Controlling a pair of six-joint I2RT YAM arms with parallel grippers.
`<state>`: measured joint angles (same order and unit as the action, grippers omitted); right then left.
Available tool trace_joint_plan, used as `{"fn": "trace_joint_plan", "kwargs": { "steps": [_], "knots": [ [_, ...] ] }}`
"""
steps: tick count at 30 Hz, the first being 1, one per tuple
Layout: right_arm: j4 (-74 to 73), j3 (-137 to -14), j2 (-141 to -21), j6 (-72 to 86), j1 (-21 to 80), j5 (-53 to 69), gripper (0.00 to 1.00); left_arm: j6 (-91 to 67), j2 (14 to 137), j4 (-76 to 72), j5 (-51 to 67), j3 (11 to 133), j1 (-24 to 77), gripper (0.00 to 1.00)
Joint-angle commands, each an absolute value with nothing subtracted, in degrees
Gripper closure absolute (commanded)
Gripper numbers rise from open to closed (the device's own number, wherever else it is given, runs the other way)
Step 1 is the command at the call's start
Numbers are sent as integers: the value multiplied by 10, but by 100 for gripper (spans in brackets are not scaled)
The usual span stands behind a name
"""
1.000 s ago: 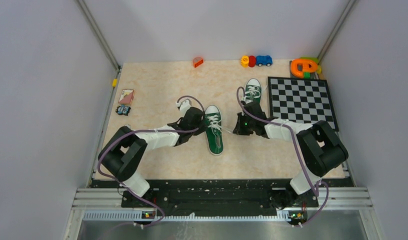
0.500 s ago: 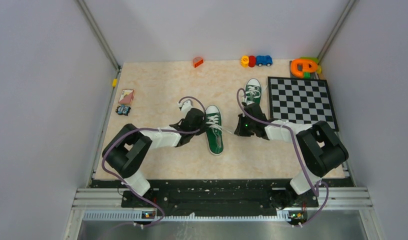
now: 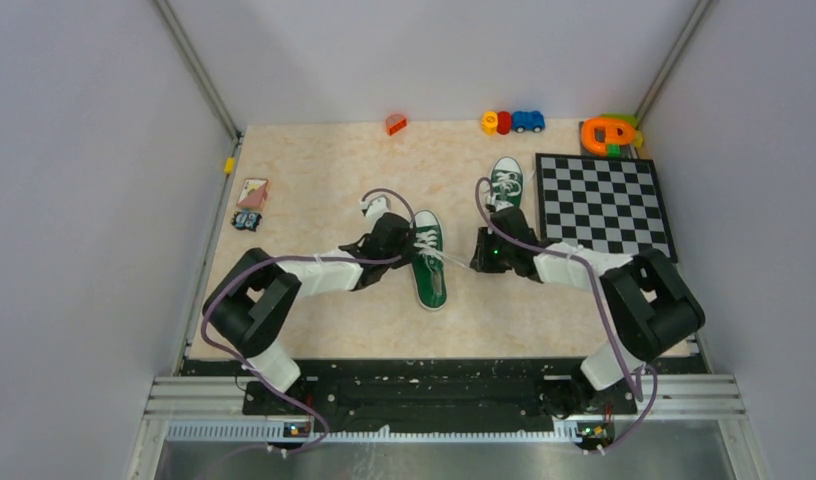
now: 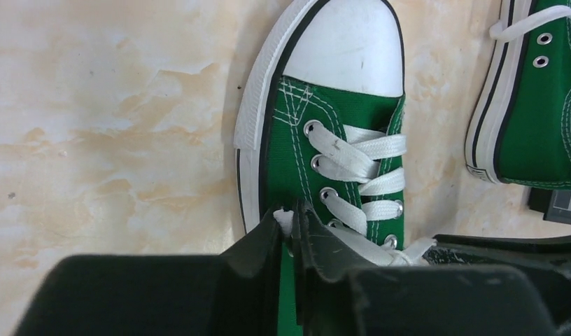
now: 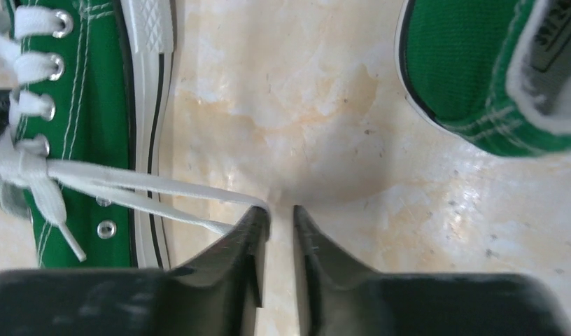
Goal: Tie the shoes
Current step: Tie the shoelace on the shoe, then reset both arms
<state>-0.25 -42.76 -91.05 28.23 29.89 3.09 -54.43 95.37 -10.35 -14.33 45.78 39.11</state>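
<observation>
Beige tabletop point(image 3: 314, 180): shoe point(image 3: 430, 262) lay lengthwise between my left gripper point(image 4: 288, 218), nipping its lace point(image 5: 150, 183), and right gripper point(image 5: 281, 211), barely parted beside that lace.

tabletop point(image 3: 314, 170): beige, marbled stone pattern, matt with a faint sheen; it lies directly beneath the fingers point(image 5: 248, 245). back wall point(image 3: 434, 50): plain pale grey, well beyond the fingers. left wall point(image 3: 84, 200) and right wall point(image 3: 764, 200): the same grey panels, well out to either side of them. aluminium posts point(image 3: 196, 70) run up the two far corners. aluminium rail point(image 3: 174, 395): well behind the fingers, along the near table edge. lighting: even and diffuse, with soft shadows.
</observation>
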Motion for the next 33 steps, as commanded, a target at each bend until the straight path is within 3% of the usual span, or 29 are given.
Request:
{"fn": "trace_joint_plan", "kwargs": {
  "steps": [1, 3, 5, 12, 16, 19, 21, 24, 27, 33],
  "knots": [
    [-32, -456, -815, 254, 303, 26, 66, -448, 901, 31, -159, 495, 389, 70],
    [-34, -467, -769, 254, 302, 19, 52, -416, 845, 24, -148, 477, 389, 40],
    [-33, -468, -725, 251, 302, 5, 45, -402, 785, 8, -149, 449, 388, 21],
    [-8, -406, -596, 242, 278, -108, 44, -385, 627, 63, -181, 386, 357, 18],
    [60, -329, -510, 210, 244, -168, 41, -361, 542, 31, -214, 314, 301, 6],
    [153, -254, -443, 163, 229, -237, 38, -313, 490, -50, -313, 250, 288, 4],
    [205, -211, -425, 136, 208, -251, 29, -245, 470, -166, -364, 193, 284, 4],
    [250, -182, -439, 105, 161, -225, 28, -182, 471, -332, -466, 125, 270, 4],
    [335, -133, -453, 53, 131, -229, 28, -119, 508, -457, -424, 94, 209, 3],
    [557, -14, -493, 3, 47, -119, 33, -100, 624, -500, -408, 140, 117, 1]
  ]
}}
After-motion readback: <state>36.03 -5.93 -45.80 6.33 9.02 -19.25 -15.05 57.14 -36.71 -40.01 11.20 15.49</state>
